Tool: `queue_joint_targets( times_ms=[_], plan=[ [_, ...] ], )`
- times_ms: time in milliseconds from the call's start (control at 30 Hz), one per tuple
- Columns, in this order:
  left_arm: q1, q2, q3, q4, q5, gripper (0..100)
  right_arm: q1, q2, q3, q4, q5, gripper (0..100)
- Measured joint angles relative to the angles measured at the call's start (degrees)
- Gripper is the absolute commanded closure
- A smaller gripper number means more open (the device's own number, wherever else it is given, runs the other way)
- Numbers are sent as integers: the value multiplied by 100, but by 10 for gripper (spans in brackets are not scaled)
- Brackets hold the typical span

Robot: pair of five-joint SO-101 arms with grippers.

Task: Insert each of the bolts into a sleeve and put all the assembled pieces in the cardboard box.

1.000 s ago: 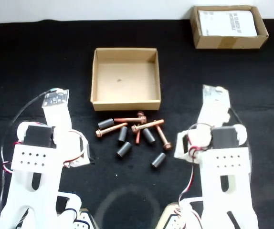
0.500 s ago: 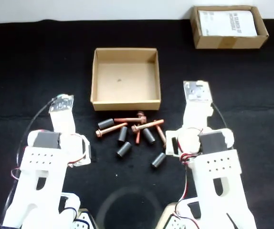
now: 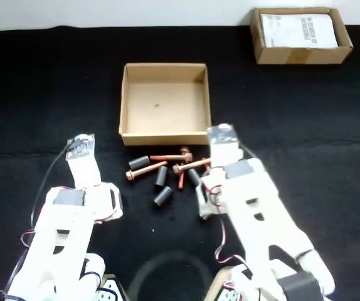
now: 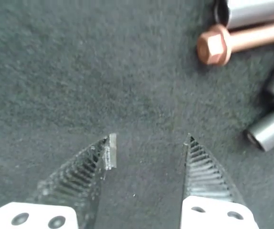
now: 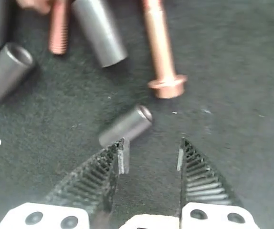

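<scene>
Copper bolts (image 3: 169,157) and dark grey sleeves (image 3: 162,197) lie loose in a heap on the black cloth, just in front of the open cardboard box (image 3: 131,135). My right arm (image 3: 246,194) leans over the heap's right side. My right gripper (image 5: 151,155) is open and hovers low, with a short sleeve (image 5: 126,126) lying just beyond one fingertip and a bolt (image 5: 160,47) past it. At the heap's left edge, my left gripper (image 4: 150,143) is open over bare cloth, a bolt head (image 4: 213,45) and a sleeve (image 4: 270,133) off to one side.
A second cardboard box (image 3: 296,56) holding a printed sheet stands at the back right. Black cloth covers the whole table. My left arm (image 3: 73,207) stands left of the heap, and open cloth stretches around both arms.
My right arm has swung left over the heap's right side, covering a sleeve and a bolt there. My left arm has shifted a little lower.
</scene>
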Motion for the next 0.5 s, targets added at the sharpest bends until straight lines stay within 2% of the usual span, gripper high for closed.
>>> queue_joint_targets(
  times_ms=[167,500],
  plan=[
    [-141,0,97,-141,35,768,-246,343,18,-316,-352,836],
    [-141,0,220,-404,35,768,-273,1002,158,-818,-431,836]
  ],
)
